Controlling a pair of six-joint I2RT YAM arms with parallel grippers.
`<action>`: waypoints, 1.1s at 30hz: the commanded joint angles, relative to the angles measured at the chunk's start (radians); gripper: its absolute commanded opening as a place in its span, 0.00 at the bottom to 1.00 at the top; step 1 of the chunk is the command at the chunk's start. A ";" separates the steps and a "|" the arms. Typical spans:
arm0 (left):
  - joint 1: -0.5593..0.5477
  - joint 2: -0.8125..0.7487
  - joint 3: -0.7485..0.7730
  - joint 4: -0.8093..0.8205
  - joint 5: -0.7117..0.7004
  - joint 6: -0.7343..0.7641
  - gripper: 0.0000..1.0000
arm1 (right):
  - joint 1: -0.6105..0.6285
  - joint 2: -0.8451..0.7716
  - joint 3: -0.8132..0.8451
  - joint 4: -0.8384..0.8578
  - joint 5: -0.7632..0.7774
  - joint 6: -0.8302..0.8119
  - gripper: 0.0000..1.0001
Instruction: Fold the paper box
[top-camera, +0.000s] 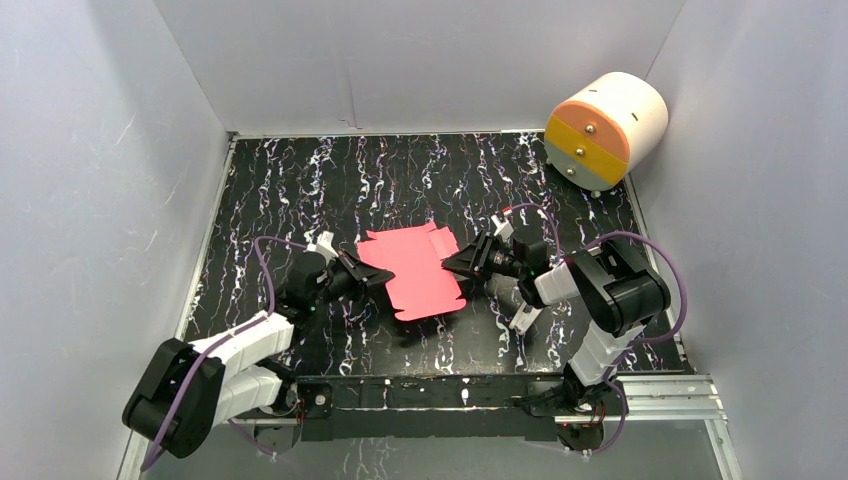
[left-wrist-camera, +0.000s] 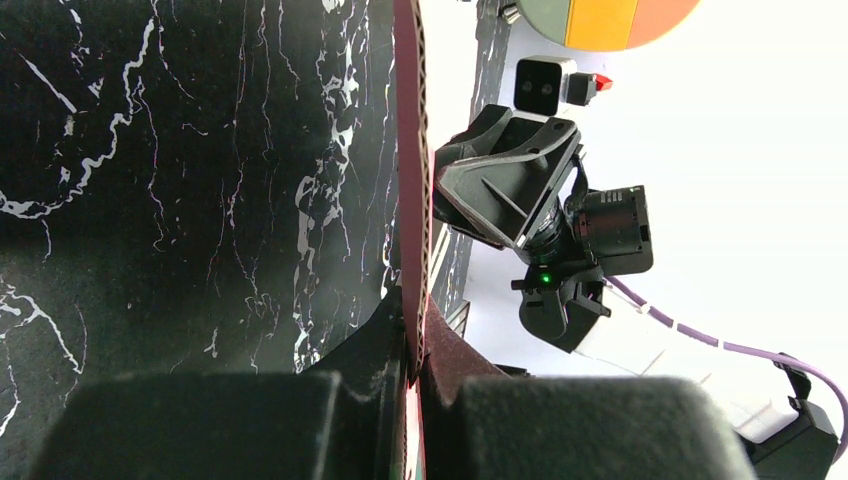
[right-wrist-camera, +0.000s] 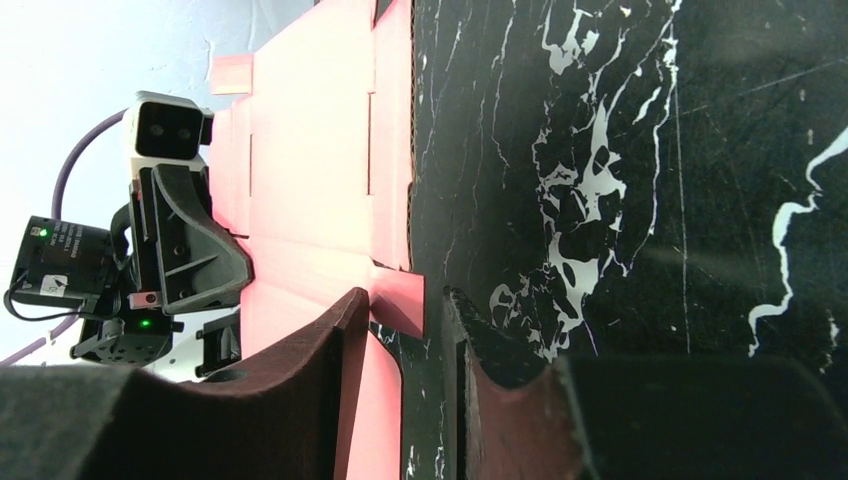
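Top view: the box (top-camera: 415, 272) is an unfolded sheet between my arms, every fold left to do. Left wrist: the left gripper (left-wrist-camera: 412, 350) pinches its edge tight. Right wrist: the right gripper (right-wrist-camera: 405, 300) straddles a tab, jaws apart, nothing gripped
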 joint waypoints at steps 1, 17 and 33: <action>0.006 -0.005 0.003 0.038 0.030 0.002 0.00 | -0.005 -0.021 0.034 0.087 -0.021 -0.006 0.40; 0.006 0.108 0.099 -0.027 0.003 0.118 0.00 | 0.016 -0.159 0.135 -0.344 0.091 -0.272 0.06; 0.001 0.278 0.174 -0.026 0.000 0.181 0.00 | 0.283 -0.186 0.416 -0.947 0.732 -0.644 0.07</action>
